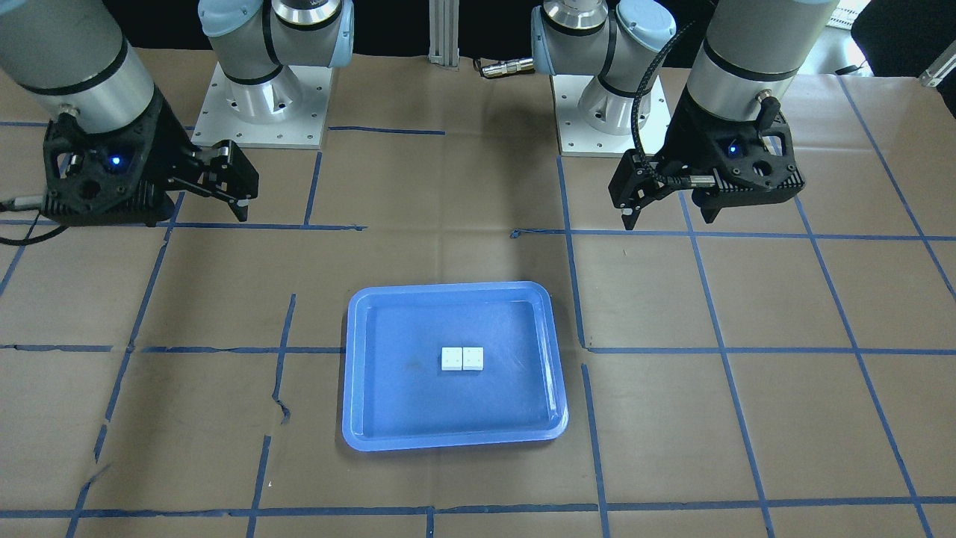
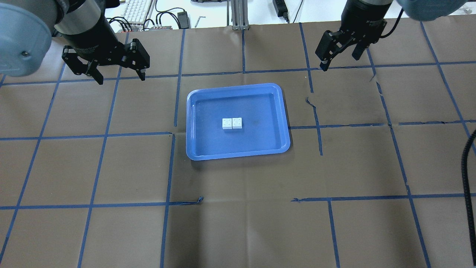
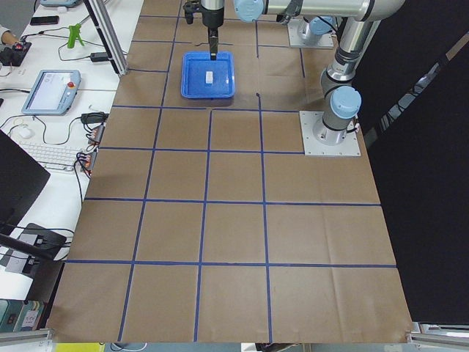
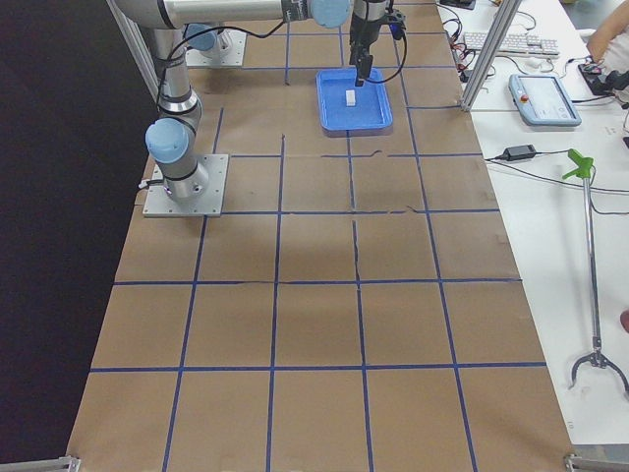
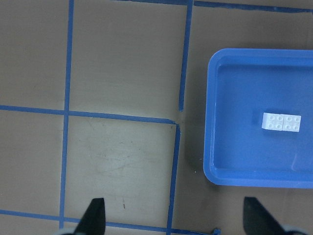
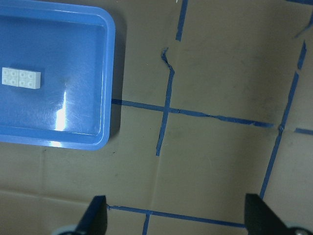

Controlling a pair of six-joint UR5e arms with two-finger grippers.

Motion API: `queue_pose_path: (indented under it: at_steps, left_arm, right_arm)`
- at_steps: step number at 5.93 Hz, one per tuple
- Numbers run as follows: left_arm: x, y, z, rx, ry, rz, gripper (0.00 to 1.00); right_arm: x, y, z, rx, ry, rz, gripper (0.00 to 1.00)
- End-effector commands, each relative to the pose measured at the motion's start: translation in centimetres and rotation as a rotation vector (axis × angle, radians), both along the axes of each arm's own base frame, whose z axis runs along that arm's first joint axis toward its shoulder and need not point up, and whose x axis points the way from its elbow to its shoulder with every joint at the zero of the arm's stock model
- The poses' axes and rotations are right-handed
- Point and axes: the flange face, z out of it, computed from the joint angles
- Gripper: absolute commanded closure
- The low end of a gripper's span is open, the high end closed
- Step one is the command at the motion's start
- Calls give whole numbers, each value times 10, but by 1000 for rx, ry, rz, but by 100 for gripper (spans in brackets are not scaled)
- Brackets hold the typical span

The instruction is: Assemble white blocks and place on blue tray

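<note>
Two white blocks (image 2: 232, 123) lie side by side, touching, studs up, in the middle of the blue tray (image 2: 260, 143). They also show in the front view (image 1: 462, 359) and in both wrist views (image 5: 281, 122) (image 6: 20, 78). My left gripper (image 2: 121, 77) is open and empty, raised above the table, off the tray's left side. My right gripper (image 2: 340, 61) is open and empty, raised off the tray's right side. In the front view the left gripper (image 1: 667, 218) is on the right and the right gripper (image 1: 205, 215) on the left.
The table is covered in brown paper (image 2: 238, 223) marked with a grid of blue tape. The two arm bases (image 1: 261, 104) (image 1: 605, 112) stand at the robot's edge. A keyboard and cables (image 2: 141, 11) lie beyond the far edge.
</note>
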Motion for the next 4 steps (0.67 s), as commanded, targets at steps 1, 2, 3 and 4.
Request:
queue_pose_path:
  at_steps: [1,2,3,4]
  left_arm:
    - [0,0,0,-1,0,0,1]
    - [0,-1,-2,2,0,0,1]
    - [0,-1,-1,1,0,0,1]
    - [0,0,0,-2,0,0,1]
  right_arm:
    - [18,31,-2,29,10,-64,0]
    - [15,30,-8,40,11,-59,0]
    - [12,28,-9,36,10,-65,0]
    - [11,28,-9,36,11,-68,0]
